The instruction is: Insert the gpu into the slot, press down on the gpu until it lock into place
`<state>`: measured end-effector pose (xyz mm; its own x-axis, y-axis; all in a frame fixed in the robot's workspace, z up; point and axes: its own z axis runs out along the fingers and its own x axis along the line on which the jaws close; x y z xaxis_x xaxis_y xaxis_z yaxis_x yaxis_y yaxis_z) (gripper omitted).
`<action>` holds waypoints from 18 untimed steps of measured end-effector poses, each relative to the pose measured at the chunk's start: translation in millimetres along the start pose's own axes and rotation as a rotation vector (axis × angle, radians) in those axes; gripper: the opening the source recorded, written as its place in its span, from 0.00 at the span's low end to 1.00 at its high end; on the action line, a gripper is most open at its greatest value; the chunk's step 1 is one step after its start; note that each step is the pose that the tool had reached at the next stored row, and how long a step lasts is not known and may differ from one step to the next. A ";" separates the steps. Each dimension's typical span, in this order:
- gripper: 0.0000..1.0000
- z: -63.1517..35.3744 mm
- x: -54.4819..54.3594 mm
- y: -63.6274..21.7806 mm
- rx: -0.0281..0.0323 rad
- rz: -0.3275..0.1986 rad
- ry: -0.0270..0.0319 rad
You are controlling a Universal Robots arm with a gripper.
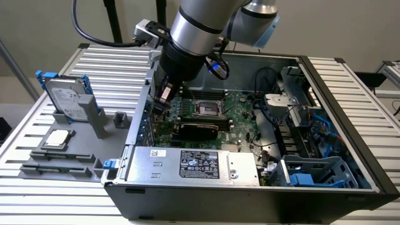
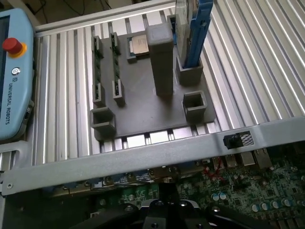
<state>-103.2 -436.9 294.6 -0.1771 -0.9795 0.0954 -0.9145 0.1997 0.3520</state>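
The gpu (image 1: pixel 196 127), a flat black card, lies across the green motherboard inside the open computer case, just in front of the processor socket (image 1: pixel 206 108). The slot is hidden. My gripper (image 1: pixel 164 96) hangs shut with nothing in it near the case's wall on the exterior view's left, a little above and to the left of the gpu and apart from it. In the wrist view the gripper (image 2: pixel 167 210) sits over the motherboard's edge, just inside the grey case rim (image 2: pixel 143 157).
A silver labelled box (image 1: pixel 194 164) fills the case's front. Cables and a blue drive cage (image 1: pixel 312 173) crowd the right side. Outside on the left stand a grey fixture plate (image 1: pixel 59 161), a chip (image 1: pixel 57 137) and a blue-framed drive (image 1: pixel 65 101). A teach pendant (image 2: pixel 14 76) lies beyond.
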 end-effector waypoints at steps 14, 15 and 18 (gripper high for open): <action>0.11 0.0 0.0 0.1 0.0104 -0.191 0.0146; 0.11 -0.1 0.0 0.1 0.0104 -0.203 0.0111; 0.11 0.0 0.0 0.0 0.0107 -0.238 0.0024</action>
<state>-103.2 -436.9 294.6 0.0451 -0.9989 0.0130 -0.9341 -0.0376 0.3550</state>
